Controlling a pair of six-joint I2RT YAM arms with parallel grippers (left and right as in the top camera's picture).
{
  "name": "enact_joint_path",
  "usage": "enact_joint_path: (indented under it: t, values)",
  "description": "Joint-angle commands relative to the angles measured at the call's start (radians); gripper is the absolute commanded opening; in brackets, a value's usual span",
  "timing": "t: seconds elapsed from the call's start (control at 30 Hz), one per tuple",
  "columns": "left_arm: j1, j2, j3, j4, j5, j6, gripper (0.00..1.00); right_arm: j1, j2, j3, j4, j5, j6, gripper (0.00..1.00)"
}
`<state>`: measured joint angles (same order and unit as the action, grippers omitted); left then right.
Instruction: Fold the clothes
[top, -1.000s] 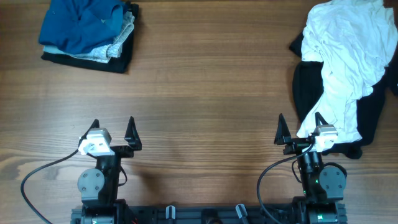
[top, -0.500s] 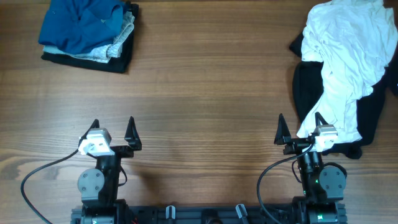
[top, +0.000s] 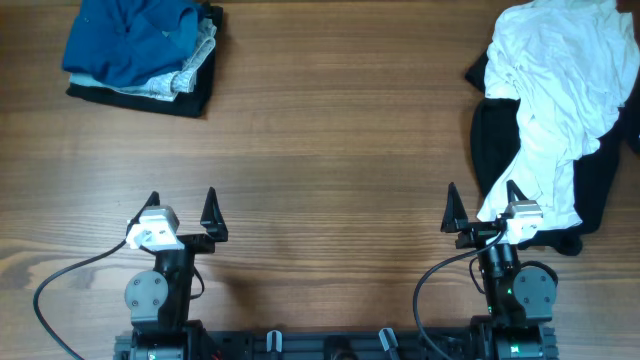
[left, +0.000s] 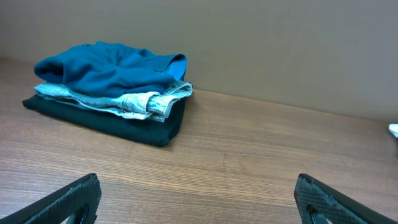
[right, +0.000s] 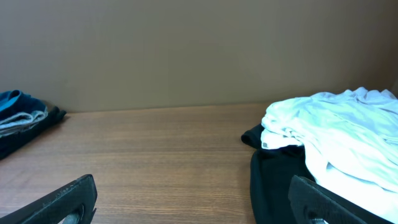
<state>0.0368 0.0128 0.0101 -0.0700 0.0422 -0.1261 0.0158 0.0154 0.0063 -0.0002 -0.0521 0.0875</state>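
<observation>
A crumpled white shirt (top: 553, 80) lies heaped on a larger black garment (top: 497, 140) at the table's far right; both show in the right wrist view, white shirt (right: 336, 140) over black garment (right: 280, 180). My right gripper (top: 484, 207) is open and empty at the near edge of that pile, its right finger over the white fabric's tip. In its wrist view the jaws (right: 199, 205) are wide apart. My left gripper (top: 181, 210) is open and empty over bare wood at the front left, jaws (left: 199, 205) wide.
A folded stack of blue, grey-patterned and black pieces (top: 140, 50) sits at the back left, also in the left wrist view (left: 112, 87). The wooden table (top: 330, 150) runs between the stack and the pile. A wall stands behind the table.
</observation>
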Motion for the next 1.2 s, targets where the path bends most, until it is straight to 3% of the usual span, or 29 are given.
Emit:
enact_joint_path:
  t: [0.0, 0.3, 0.5, 0.77, 0.93, 1.03, 1.17]
  values:
    - [0.006, -0.007, -0.005, -0.006, -0.006, -0.013, 1.00, -0.005, -0.012, -0.001, 0.003, -0.016, -0.009, 1.00]
    - [0.006, -0.007, -0.005, -0.006, -0.006, -0.013, 1.00, -0.005, -0.012, -0.001, 0.003, -0.015, -0.010, 1.00]
    - [0.006, -0.007, -0.005, -0.006, -0.006, -0.013, 1.00, -0.005, -0.012, -0.001, 0.008, 0.015, -0.088, 1.00]
    - [0.006, -0.005, 0.026, 0.064, 0.068, -0.040, 1.00, -0.005, 0.002, 0.080, 0.112, -0.058, -0.085, 1.00]
    - [0.006, 0.142, 0.222, -0.016, 0.069, -0.039, 1.00, -0.005, 0.227, 0.301, 0.112, -0.071, -0.114, 1.00]
    - [0.006, 0.356, 0.447, -0.124, 0.096, -0.039, 1.00, -0.005, 0.461, 0.509, 0.110, -0.186, -0.112, 1.00]
    - [0.006, 0.658, 0.838, -0.391, 0.096, -0.038, 1.00, -0.005, 0.798, 0.865, -0.139, -0.241, -0.114, 1.00]
